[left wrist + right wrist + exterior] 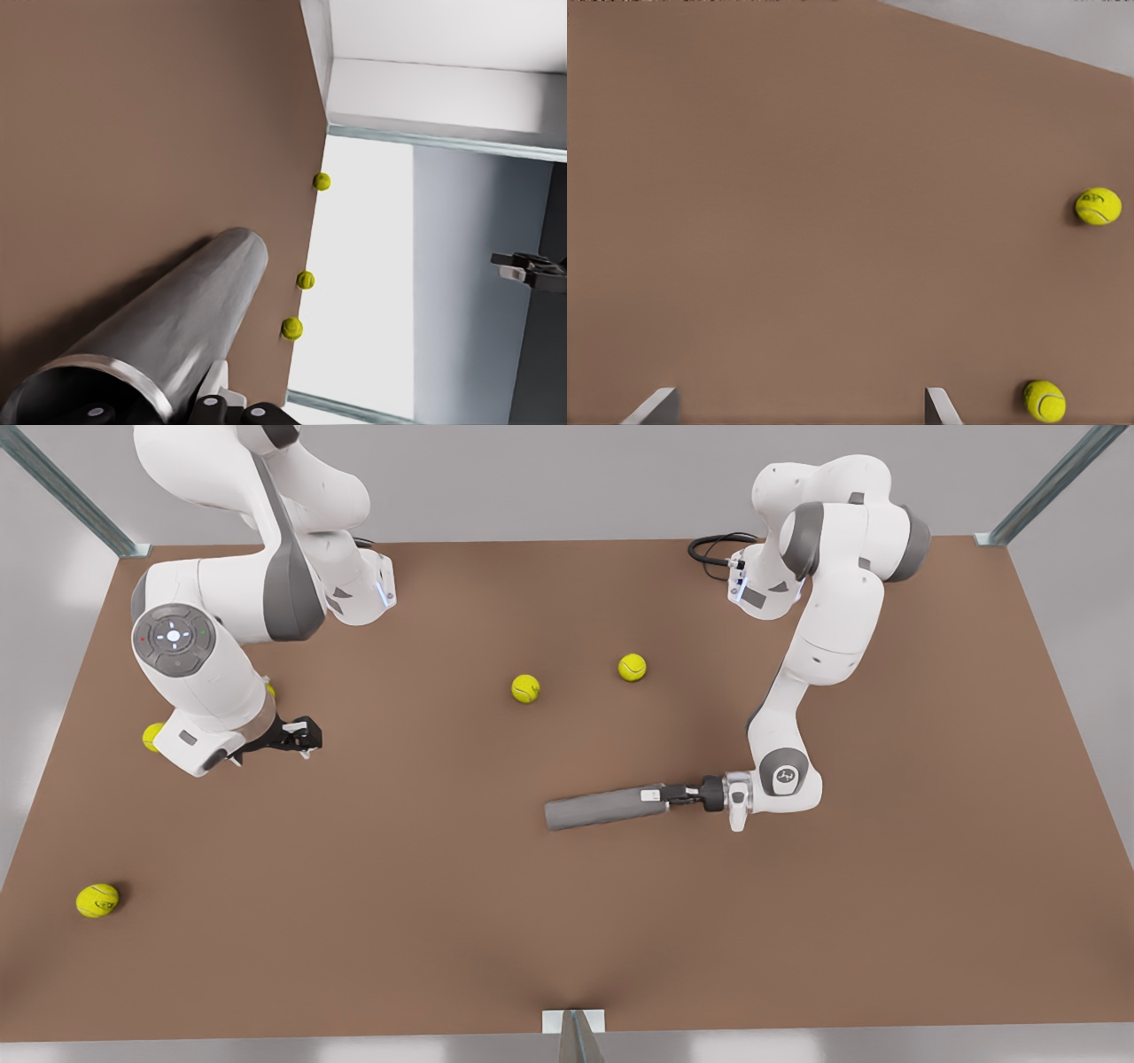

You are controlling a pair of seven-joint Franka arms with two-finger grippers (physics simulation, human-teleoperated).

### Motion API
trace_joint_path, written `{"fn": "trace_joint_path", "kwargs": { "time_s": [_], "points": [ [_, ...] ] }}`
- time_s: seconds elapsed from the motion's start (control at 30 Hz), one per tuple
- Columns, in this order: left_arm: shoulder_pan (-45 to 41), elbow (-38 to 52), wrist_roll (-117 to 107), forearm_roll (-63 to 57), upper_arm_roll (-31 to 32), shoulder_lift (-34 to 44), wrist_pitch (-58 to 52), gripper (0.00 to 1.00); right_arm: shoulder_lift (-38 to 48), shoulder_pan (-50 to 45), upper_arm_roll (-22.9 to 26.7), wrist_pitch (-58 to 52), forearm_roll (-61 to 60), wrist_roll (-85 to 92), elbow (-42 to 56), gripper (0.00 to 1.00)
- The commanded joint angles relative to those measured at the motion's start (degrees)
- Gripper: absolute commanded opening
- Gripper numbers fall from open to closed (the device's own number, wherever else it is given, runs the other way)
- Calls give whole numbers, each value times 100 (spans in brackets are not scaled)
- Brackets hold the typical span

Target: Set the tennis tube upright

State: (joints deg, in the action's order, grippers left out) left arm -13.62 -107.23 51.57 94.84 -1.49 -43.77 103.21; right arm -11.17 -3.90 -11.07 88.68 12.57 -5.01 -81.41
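The tennis tube (602, 806) is a plain matte grey cylinder, several ball-lengths long, lying on its side on the brown table (443, 921), close to the table's centre, slightly towards its near edge. Its axis runs almost parallel to that edge. The left wrist view shows a lighter silvery rim (106, 367) at the held end, with the grey body (186, 310) extending away over the table surface.

The left gripper (673, 794) is clenched on the rim end of the tube, its arm reaching in from the table's far corner on the front view's right. The right gripper (299, 737) hovers over the table near the side edge on the front view's left, apart from the tube, jaws released, fingertips (656, 407) spread with nothing between them.

Two tennis balls (525, 688) (632, 667) lie towards the table's centre, beyond the tube and well apart from it. One ball (97, 900) lies near the near corner on the front view's left; another (152, 736) is partly hidden behind the right arm. No object touches the tube except the left gripper.
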Motion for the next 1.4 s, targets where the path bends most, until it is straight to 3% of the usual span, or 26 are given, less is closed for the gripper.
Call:
{"fn": "trace_joint_path", "kwargs": {
  "time_s": [0.0, 0.5, 0.57, 1.0, 1.37],
  "points": [
    [0, 0, 2, 26, 0, 0, -11, 21, 0, 12, 0, 0, 0, 0, -6, 100],
    [0, 114, 55, -238, -79, 167, -187, 21, 0, 3, 0, -18, -9, 0, 2, 100],
    [-88, 176, -7, -440, -580, 246, -415, 21, 0, 3, 0, -18, -9, 0, -6, 100],
    [-193, 167, -279, -1661, -1450, 879, -714, 21, -8, 12, 0, -17, 0, 0, 2, 100],
    [0, 202, -798, -4517, -2013, 2144, -363, 21, -8, 12, 0, -9, 9, 9, 2, 100]
  ]
}}
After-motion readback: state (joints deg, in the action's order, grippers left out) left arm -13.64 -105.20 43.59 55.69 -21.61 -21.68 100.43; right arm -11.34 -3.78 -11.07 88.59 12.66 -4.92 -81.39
